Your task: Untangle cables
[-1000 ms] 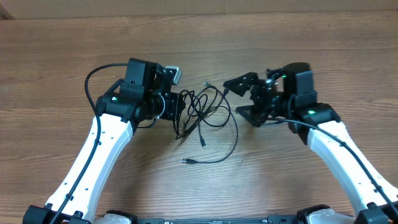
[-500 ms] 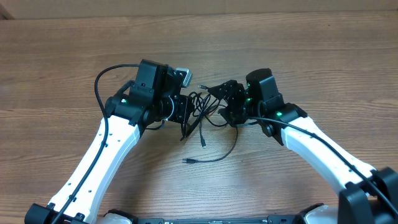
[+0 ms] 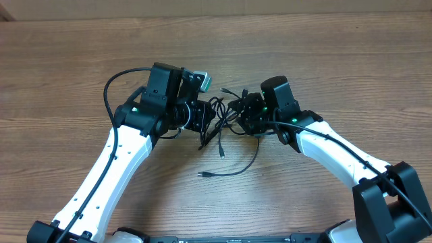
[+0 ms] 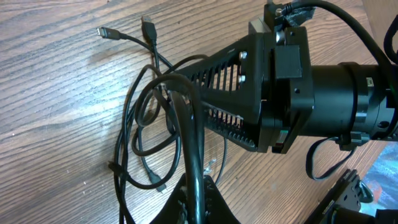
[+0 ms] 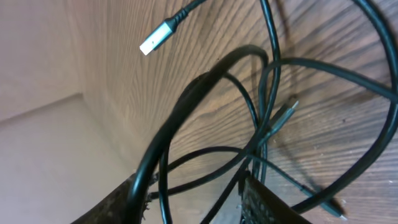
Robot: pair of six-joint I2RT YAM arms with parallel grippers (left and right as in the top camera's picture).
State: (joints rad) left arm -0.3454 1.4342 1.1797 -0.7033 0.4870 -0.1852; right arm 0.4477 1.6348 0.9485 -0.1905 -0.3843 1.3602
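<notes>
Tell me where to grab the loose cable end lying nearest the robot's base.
Grip the cable just behind its plug, coming straight down from above. That stretch lies flat on bare table, clear of the tangle, with room on both sides.

Robotics lab bench: bare wood-grain table (image 3: 61, 67), white left arm (image 3: 111, 158) and white right arm (image 3: 341, 155) over it.
</notes>
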